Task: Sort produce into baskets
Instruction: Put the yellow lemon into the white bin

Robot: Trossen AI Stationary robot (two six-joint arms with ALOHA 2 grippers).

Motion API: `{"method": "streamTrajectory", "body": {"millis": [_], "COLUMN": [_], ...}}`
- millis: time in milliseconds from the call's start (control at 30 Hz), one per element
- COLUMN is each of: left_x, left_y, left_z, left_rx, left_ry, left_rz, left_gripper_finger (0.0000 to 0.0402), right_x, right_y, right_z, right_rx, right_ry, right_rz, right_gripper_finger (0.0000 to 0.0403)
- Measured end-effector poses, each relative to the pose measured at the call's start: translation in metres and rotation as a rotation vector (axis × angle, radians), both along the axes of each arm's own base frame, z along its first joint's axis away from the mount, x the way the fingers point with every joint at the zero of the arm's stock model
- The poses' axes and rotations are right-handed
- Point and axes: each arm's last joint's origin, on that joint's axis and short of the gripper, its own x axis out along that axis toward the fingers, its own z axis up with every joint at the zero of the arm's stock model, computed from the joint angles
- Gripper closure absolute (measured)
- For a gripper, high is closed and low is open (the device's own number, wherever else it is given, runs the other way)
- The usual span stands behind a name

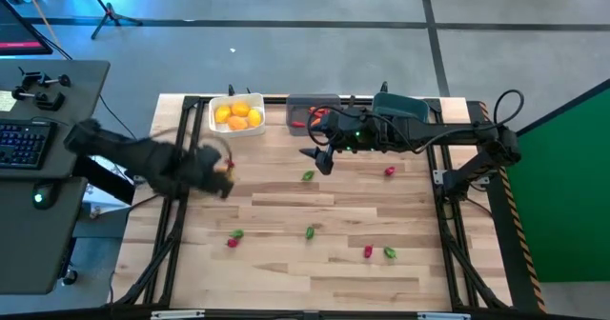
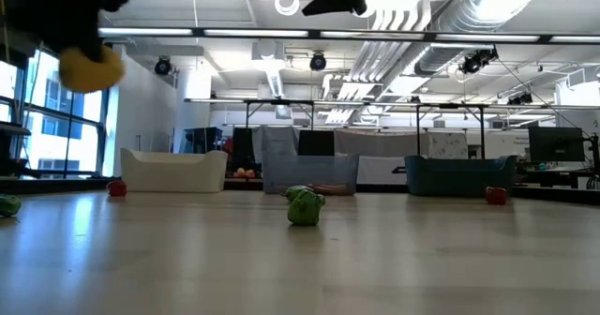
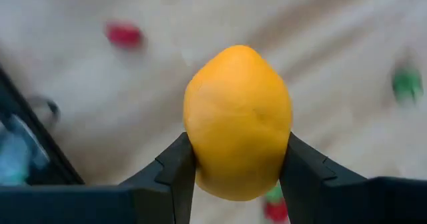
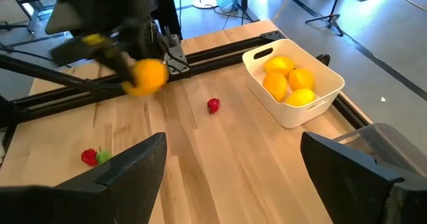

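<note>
My left gripper [image 1: 222, 171] hangs above the table's left side, shut on a round yellow-orange fruit [image 3: 237, 121], which also shows high up in the low view [image 2: 89, 69]. The white basket [image 1: 237, 115] at the far edge holds several such fruits. Beside it stand the grey basket [image 1: 313, 110] and the teal basket [image 1: 405, 106]. My right gripper [image 1: 319, 156] is open in the air in front of the grey basket, with nothing between its fingers. Small red and green pieces [image 1: 308, 175] lie scattered on the table. My left gripper pinches the fruit's two opposite sides [image 3: 200, 164] between its two fingers [image 3: 175, 167]. The fingers slant down at it from above. The fruit is lifted well clear of the table, its rounded end [image 3: 237, 57] sticking out past the fingertips.
Loose pieces lie at the middle [image 1: 310, 231], near left [image 1: 234, 236], near right [image 1: 368, 251] [image 1: 390, 252] and right of centre [image 1: 389, 171]. Black frame rails [image 1: 172, 215] run along the table's sides. A desk with a keyboard [image 1: 24, 139] stands off to the left.
</note>
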Motion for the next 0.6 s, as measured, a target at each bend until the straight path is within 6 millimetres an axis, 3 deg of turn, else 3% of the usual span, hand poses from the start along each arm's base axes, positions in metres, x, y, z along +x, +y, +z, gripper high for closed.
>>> {"method": "streamTrajectory", "body": {"millis": [300,600], "left_x": [0.022,0.042], "left_y": [0.098,0.198], "left_z": [0.007,-0.015], "left_rx": [0.156,0.198], "left_ry": [-0.097,-0.173], "left_rz": [0.176,0.282], "left_gripper_finger": [0.0258,0.0258], "right_x": [-0.003,-0.009], "right_y": [-0.026,-0.058], "right_z": [0.000,0.000], "right_rx": [-0.008,-0.055], "right_ry": [0.002,0.019], "right_rz": [-0.077,-0.128], "right_gripper_finger": [0.0066,0.0066]}}
